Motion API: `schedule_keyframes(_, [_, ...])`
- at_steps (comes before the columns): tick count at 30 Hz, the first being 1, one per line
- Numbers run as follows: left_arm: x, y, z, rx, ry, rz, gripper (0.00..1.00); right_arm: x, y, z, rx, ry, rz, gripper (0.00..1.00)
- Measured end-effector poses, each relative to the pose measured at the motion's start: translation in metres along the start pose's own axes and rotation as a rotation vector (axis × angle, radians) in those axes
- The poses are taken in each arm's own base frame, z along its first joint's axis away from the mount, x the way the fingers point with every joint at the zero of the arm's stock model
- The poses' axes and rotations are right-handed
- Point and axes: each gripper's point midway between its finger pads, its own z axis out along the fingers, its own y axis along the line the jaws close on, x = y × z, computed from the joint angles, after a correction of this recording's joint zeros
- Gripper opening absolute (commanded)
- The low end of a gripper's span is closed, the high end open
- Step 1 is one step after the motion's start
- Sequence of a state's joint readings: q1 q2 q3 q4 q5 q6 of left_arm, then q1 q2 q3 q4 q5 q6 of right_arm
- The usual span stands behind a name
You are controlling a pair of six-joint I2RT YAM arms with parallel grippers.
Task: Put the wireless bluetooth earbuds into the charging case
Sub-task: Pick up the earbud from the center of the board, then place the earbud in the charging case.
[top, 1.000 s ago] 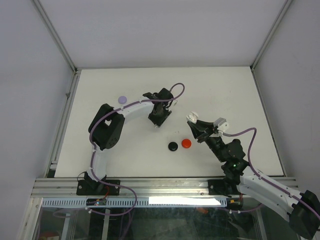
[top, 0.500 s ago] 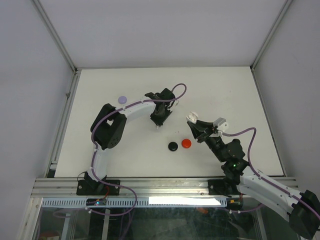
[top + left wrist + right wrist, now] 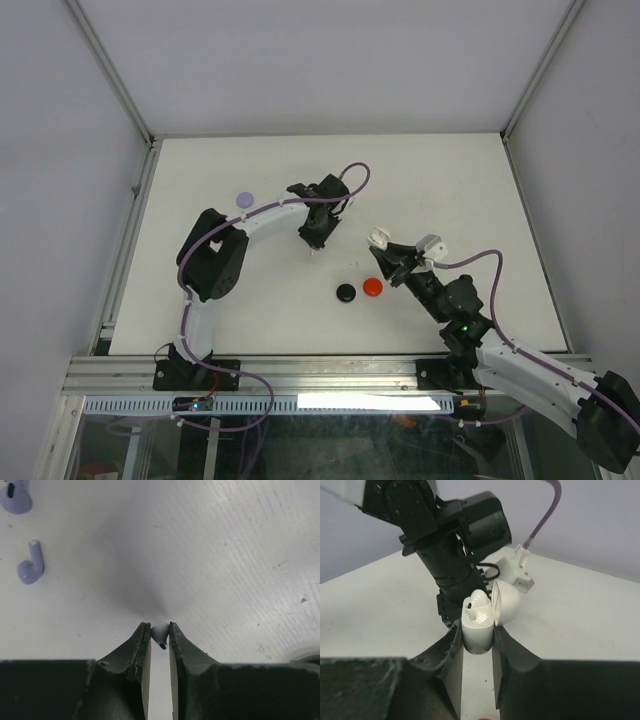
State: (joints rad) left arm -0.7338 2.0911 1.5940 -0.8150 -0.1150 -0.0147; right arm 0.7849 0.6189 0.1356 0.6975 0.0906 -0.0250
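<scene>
My left gripper [image 3: 159,626] is shut on a white earbud [image 3: 160,634], held at the fingertips low over the white table; in the top view it [image 3: 316,246] is at mid-table. Two lavender earbuds [image 3: 31,569] [image 3: 15,497] lie on the table to its far left. My right gripper [image 3: 477,636] is shut on an open white charging case [image 3: 478,622], lid [image 3: 506,602] swung to the right, with one white earbud [image 3: 479,601] seated inside. In the top view the case [image 3: 380,238] is held above the table, right of the left gripper.
A red round case [image 3: 372,287] and a black round case [image 3: 346,292] lie on the table below and between the grippers. A lavender round case [image 3: 244,200] lies at the left by the left arm. The left arm's wrist [image 3: 455,540] stands right behind the white case.
My right gripper has barely moved with the open case. The left gripper has barely shifted and has closed on the white earbud.
</scene>
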Motion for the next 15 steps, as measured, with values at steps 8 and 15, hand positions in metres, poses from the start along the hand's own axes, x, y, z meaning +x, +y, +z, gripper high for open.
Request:
schedule_keyframes(8, [-0.03, 0.011, -0.056, -0.04, -0.181, -0.075, 0.11, 0.012, -0.001, 0.004, -0.002, 0.032, -0.028, 0.0])
schedule_keyframes(15, [-0.056, 0.012, -0.123, -0.064, -0.419, -0.125, 0.13, 0.013, 0.001, 0.011, -0.013, 0.021, -0.051, 0.0])
